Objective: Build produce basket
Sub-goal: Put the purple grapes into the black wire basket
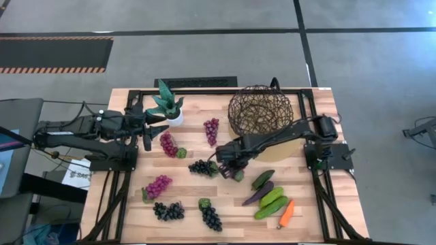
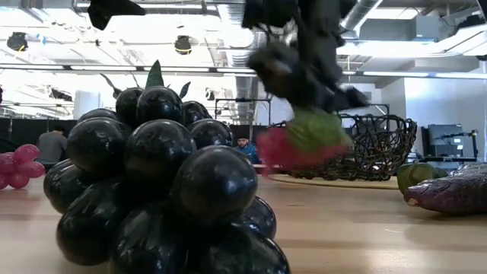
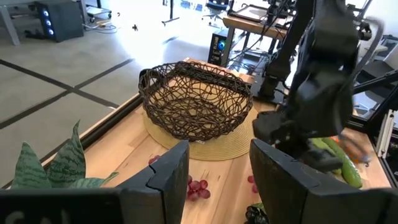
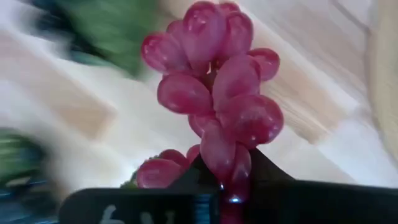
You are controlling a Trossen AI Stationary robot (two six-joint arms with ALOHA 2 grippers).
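Observation:
The dark wire basket (image 1: 260,109) stands on a tan disc at the table's far right. Grape bunches in purple (image 1: 212,129), magenta (image 1: 168,144) and black (image 1: 201,167) lie on the wooden table. Cucumbers (image 1: 271,197), an eggplant (image 1: 257,194) and a carrot (image 1: 286,213) lie near the right front. My right gripper (image 1: 230,167) points down near the table's middle, shut on a magenta grape bunch (image 4: 217,93). My left gripper (image 3: 214,180) waits open at the far left, beside the potted plant. My right gripper pinches the magenta bunch at its upper end (image 4: 227,168), a few grapes between the two fingers. It comes from above, pointing steeply down. The bunch with its green leaf (image 2: 312,129) hangs below the fingers, clear of the table.
A potted green plant (image 1: 167,105) stands at the far left, by my left gripper. More bunches lie near the front: magenta (image 1: 158,185) and black (image 1: 168,211), (image 1: 210,216). One black bunch (image 2: 160,190) fills the low view's foreground.

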